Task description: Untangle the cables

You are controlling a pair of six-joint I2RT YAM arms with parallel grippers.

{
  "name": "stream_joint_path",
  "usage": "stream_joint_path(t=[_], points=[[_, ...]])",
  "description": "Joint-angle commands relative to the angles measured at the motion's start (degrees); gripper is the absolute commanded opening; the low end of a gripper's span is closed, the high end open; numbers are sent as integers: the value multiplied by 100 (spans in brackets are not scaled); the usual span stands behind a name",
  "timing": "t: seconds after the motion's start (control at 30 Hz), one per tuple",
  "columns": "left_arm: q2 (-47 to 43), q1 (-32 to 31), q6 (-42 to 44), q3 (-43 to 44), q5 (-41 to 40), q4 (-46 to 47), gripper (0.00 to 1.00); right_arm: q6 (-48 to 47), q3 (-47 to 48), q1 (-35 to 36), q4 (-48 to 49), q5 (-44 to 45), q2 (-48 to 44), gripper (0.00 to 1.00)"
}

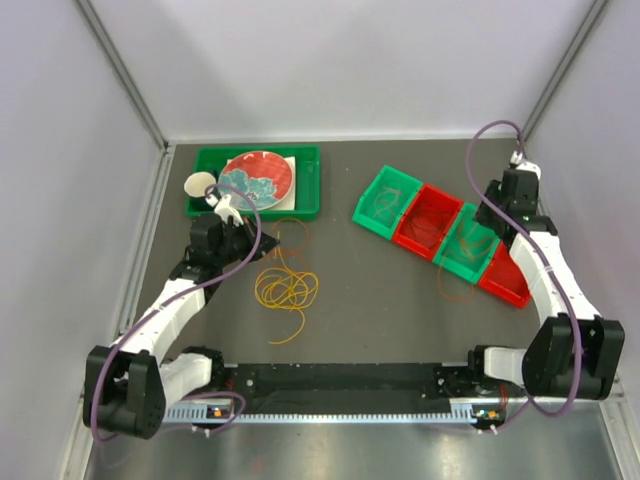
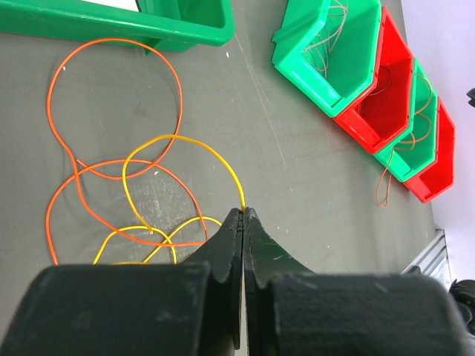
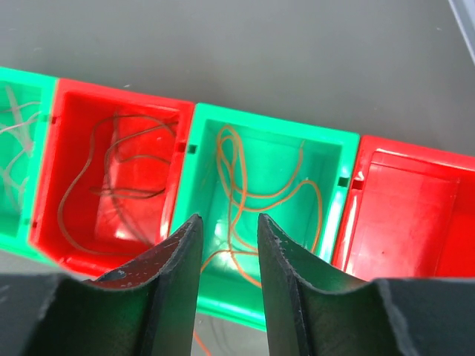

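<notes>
Step, probably: pulling one loop free; left jaws pinch thin yellow wire cable (image 2: 223,162) from the yellow-orange tangle (image 1: 285,288) on the dark surface (image 1: 400,300), left-centre; right jaws spread over green plastic bin (image 3: 274,122) holding orange wire (image 3: 236,174). Next should be a slow lift, since orange loops overlap it

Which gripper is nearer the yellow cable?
Left. The left gripper is shut on the yellow cable; the right gripper hangs open above a green bin, well away from it.

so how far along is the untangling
Done: maroon cable in a red bin, orange cable in the green bin under the open right claw. In hand: left claw shut on a yellow cable. Left: orange loops crossed with yellow on the table.
</notes>
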Motion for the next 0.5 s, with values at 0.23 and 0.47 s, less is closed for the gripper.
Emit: stream_joint_path(t=[0.23, 0.47], points=[[-127, -22, 60, 161, 17, 209, 0, 69, -980, 1286, -240, -37, -1277, 37], [-135, -13, 42, 179, 8, 218, 0, 720, -1270, 1427, -584, -397, -970, 38]])
